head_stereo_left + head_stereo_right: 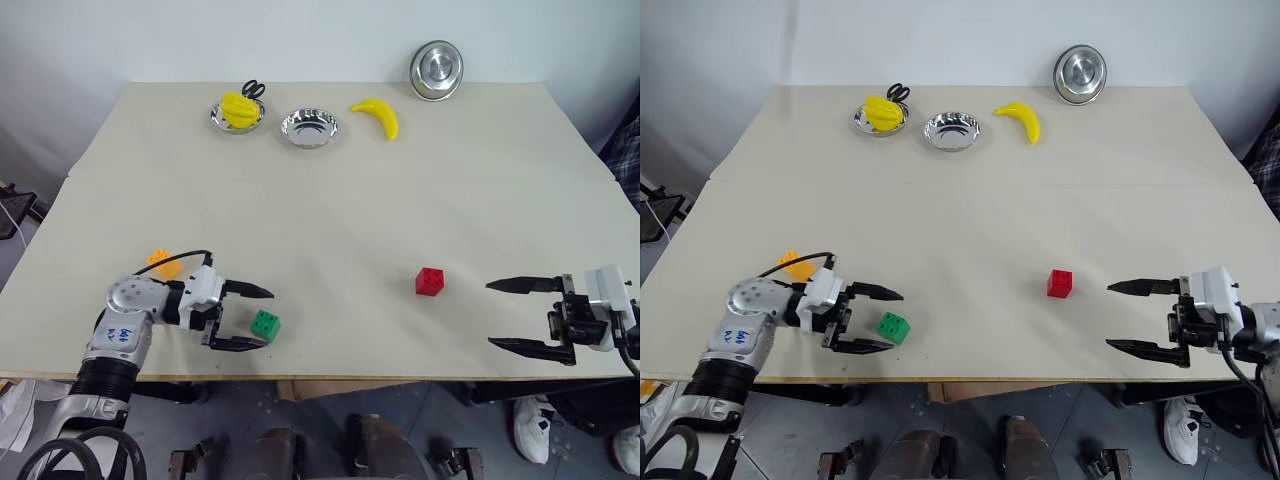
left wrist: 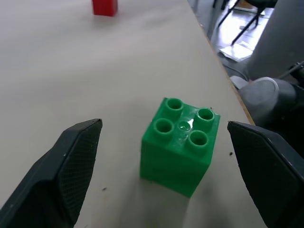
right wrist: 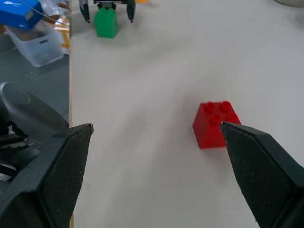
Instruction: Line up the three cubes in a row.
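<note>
**Three cubes apart along the near edge, both hands spread**

Green cube near the surface's near edge, toward the left corner, studs up, sitting between the two fingers of the left hand without touching either; gap visible on both sides in the left wrist view. Left hand spread, grasping nothing, pointing level toward the right along the near edge. Orange cube just behind the left wrist, close to the left edge, partly hidden by the arm. Red cube well apart from the green one, right of the middle, a little farther from the near edge. Right hand by the right edge, fingers wide apart and holding nothing, pointing left toward the red cube yet clear of it.

Surface pale and bare through the middle. Along the far edge: a metal dish carrying yellow fruit, black scissors handles just behind it, an empty metal dish beside it, a banana to the right, and a third metal dish leaning at the far edge.
</note>
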### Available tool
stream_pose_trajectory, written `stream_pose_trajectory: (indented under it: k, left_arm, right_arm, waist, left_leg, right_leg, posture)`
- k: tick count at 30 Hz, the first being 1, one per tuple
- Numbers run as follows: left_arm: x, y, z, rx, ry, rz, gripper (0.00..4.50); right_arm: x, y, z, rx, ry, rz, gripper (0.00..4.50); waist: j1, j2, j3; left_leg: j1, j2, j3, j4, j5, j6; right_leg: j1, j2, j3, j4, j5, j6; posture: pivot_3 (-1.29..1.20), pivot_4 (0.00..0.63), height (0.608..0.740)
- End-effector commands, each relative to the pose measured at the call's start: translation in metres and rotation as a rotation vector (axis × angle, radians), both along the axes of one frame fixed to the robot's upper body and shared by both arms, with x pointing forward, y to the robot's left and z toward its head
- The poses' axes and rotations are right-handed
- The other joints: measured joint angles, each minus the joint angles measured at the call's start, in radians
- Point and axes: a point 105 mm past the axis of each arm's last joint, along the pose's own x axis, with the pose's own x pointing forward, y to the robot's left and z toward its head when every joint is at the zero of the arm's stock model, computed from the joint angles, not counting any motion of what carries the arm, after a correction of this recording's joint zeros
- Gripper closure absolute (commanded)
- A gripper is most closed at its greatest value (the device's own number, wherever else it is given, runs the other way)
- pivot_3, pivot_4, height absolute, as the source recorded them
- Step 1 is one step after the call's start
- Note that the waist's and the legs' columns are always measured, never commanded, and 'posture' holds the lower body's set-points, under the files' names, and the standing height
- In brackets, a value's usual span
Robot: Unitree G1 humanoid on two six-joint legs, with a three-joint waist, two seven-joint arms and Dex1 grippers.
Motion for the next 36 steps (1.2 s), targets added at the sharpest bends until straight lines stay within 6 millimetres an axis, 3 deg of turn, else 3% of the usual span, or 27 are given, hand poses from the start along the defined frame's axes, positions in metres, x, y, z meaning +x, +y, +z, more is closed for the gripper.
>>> stream_pose_trajectory:
  k: [1, 6, 7, 12, 16, 20, 23, 28, 33, 36]
  left_arm:
    - [-0.001, -0.005, 0.003, 0.004, -0.028, -0.044, 1.16]
    - [0.001, -0.003, 0.004, 0.025, -0.033, -0.046, 2.67]
    - [0.003, -0.002, 0.007, 0.029, -0.041, -0.041, 2.8]
    - [0.032, -0.005, 0.066, -0.002, -0.021, 0.013, 2.94]
    - [0.04, -0.035, 0.095, 0.002, -0.052, -0.088, 2.94]
    - [0.052, -0.075, 0.089, 0.005, -0.063, -0.146, 2.94]
    - [0.066, -0.098, 0.074, 0.044, -0.074, -0.121, 2.94]
    - [0.082, -0.157, 0.047, 0.058, -0.06, -0.056, 2.94]
    - [0.08, -0.18, 0.037, 0.061, -0.037, -0.057, 2.94]
    - [0.077, -0.184, 0.029, 0.095, -0.036, -0.075, 2.94]
  right_arm:
    - [-0.009, -0.01, 0.0, -0.006, -0.017, -0.017, 0.0]
    - [-0.012, -0.016, -0.007, -0.002, -0.012, -0.063, 0.0]
    - [-0.013, -0.017, -0.008, -0.001, -0.011, -0.071, 0.0]
    - [-0.015, -0.024, -0.011, -0.013, -0.018, -0.116, 0.0]
    - [-0.015, -0.029, -0.011, -0.015, -0.034, -0.153, 0.0]
    - [-0.014, -0.032, -0.011, -0.011, -0.059, -0.188, 0.0]
    - [-0.015, -0.034, -0.011, -0.005, -0.074, -0.215, 0.0]
    - [-0.023, -0.036, -0.007, 0.012, -0.099, -0.278, 0.0]
    - [-0.031, -0.029, -0.003, 0.035, -0.121, -0.314, 0.0]
    - [-0.035, -0.023, -0.003, 0.048, -0.121, -0.323, 0.0]
  waist:
    - [0.004, 0.0, 0.0]
    - [0.005, 0.0, 0.0]
    - [0.007, 0.0, 0.0]
    - [0.014, -0.003, 0.002]
    - [0.013, -0.002, 0.001]
    - [0.013, -0.002, 0.001]
    - [0.013, -0.003, 0.002]
    - [0.018, -0.004, 0.002]
    - [0.012, -0.005, 0.003]
    - [0.012, -0.005, 0.003]
  left_leg:
    - [0.0, 0.0, 0.0, 0.0, 0.0, 0.0]
    - [0.0, 0.0, 0.0, 0.0, 0.0, 0.0]
    - [0.0, 0.0, 0.0, 0.0, 0.0, 0.0]
    - [-0.001, 0.0, -0.001, 0.002, 0.002, 0.0]
    - [-0.002, -0.001, -0.001, 0.002, 0.001, 0.001]
    - [-0.002, -0.001, 0.0, 0.002, 0.001, 0.001]
    - [-0.002, -0.002, 0.0, 0.003, 0.002, 0.0]
    - [-0.002, -0.002, 0.001, 0.003, 0.002, 0.0]
    - [-0.003, -0.002, 0.002, 0.002, 0.002, 0.0]
    - [-0.003, -0.002, 0.002, 0.002, 0.002, -0.001]
  right_leg:
    - [0.0, 0.0, 0.0, 0.0, 0.0, 0.0]
    - [0.0, 0.0, 0.0, 0.0, 0.0, 0.0]
    - [0.0, 0.0, 0.0, 0.0, 0.0, 0.0]
    - [0.0, 0.0, 0.0, 0.001, 0.0, 0.0]
    - [0.0, 0.0, 0.0, 0.0, 0.001, 0.002]
    - [0.0, 0.0, 0.0, 0.0, 0.001, 0.003]
    - [0.0, 0.001, 0.0, 0.001, 0.001, 0.003]
    - [-0.001, 0.002, 0.001, 0.001, 0.002, 0.003]
    - [-0.003, 0.002, 0.003, 0.002, 0.002, 0.004]
    - [-0.003, 0.002, 0.003, 0.003, 0.002, 0.004]
  posture:
    - [0.0, 0.15, 0.74]
    - [0.0, 0.15, 0.74]
    - [0.0, 0.15, 0.74]
    - [0.0, 0.15, 0.74]
    - [0.0, 0.15, 0.74]
    - [0.0, 0.15, 0.74]
    - [0.0, 0.15, 0.74]
    - [0.0, 0.15, 0.74]
    - [0.0, 0.15, 0.74]
    - [0.0, 0.15, 0.74]
